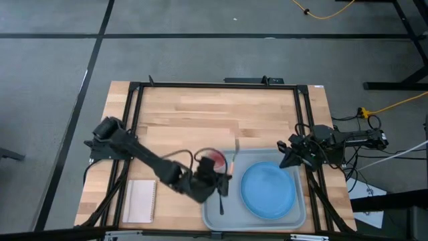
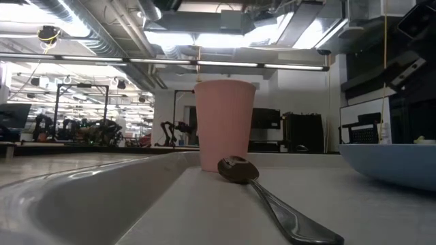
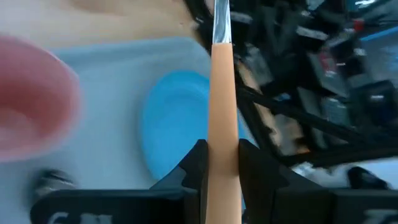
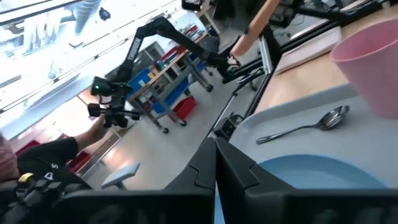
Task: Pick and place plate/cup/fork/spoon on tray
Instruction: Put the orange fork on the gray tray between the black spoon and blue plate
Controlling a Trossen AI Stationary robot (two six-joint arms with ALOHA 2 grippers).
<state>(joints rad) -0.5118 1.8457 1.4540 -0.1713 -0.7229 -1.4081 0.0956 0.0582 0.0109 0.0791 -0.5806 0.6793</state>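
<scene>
The pale wooden tabletop point(image 1: 200, 114) fills the centre of the high view. At its lower right lies the large grey-blue rectangular tray point(image 1: 224, 215), carrying the round flat light-blue plate point(image 1: 269, 190) on its right half, the small pink-red cup point(image 1: 215, 161) in its upper left corner and the dark spoon point(image 1: 221, 201) below the cup. A small white notepad point(image 1: 140, 201) sits lower left. The left claw point(image 3: 219, 163), over the tray's left part, is clenched on the orange-handled fork point(image 3: 222, 106). The right claw point(image 4: 216, 163), at the tray's right edge, is closed and holds nothing. No writing is readable.
</scene>
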